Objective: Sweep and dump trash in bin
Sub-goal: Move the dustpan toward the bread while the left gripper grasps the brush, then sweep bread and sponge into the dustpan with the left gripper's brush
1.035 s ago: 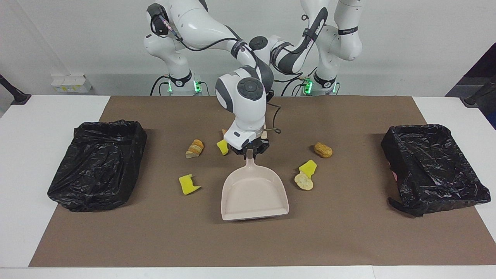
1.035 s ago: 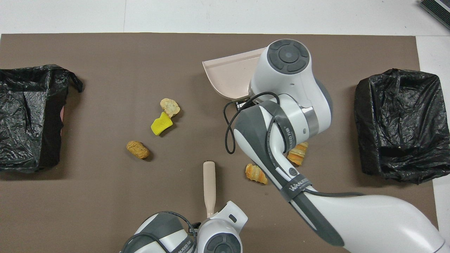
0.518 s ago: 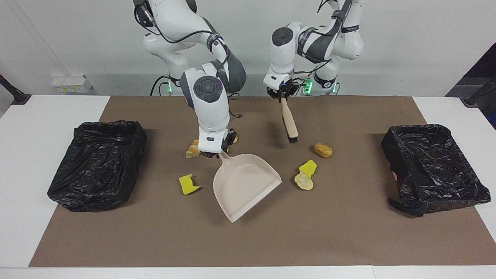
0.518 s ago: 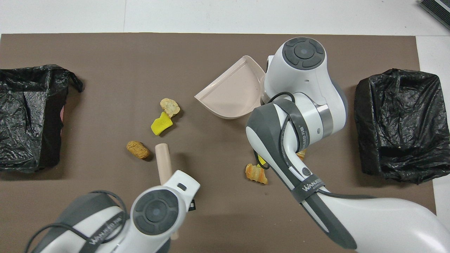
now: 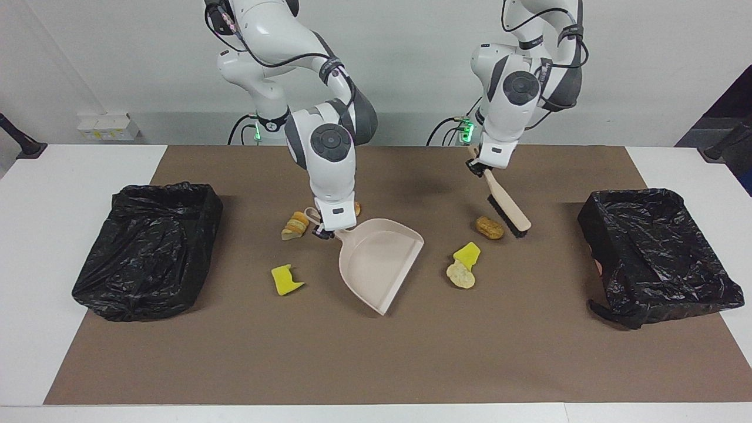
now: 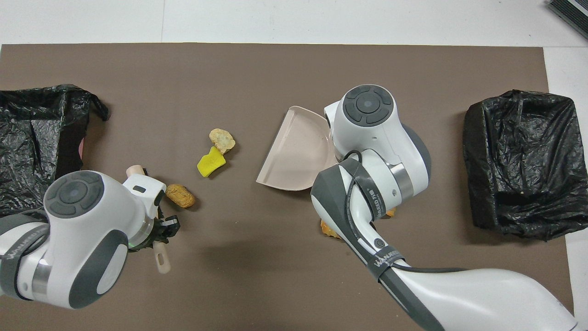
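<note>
My right gripper [image 5: 328,233] is shut on the handle of the beige dustpan [image 5: 379,258] [image 6: 294,156]. The pan sits low at the mat, with its mouth turned toward the left arm's end. My left gripper [image 5: 479,168] [image 6: 161,226] is shut on a beige brush [image 5: 506,210] that slants down. Its black bristles are close beside a brown lump [image 5: 489,227] [image 6: 180,195]. More trash lies between brush and pan: a yellow chunk [image 5: 467,254] [image 6: 210,162] touching a tan lump [image 5: 460,275] [image 6: 222,139]. A croissant-like piece [image 5: 295,225] and another yellow chunk [image 5: 285,279] lie toward the right arm's end.
A black-bagged bin [image 5: 147,252] [image 6: 519,161] stands at the right arm's end of the brown mat, and another [image 5: 658,252] [image 6: 36,147] at the left arm's end. A small orange piece [image 5: 356,208] shows just past the right gripper.
The right gripper swung the dustpan's mouth round toward the left arm's end. The left arm carried the brush out from mid-table to beside the brown lump.
</note>
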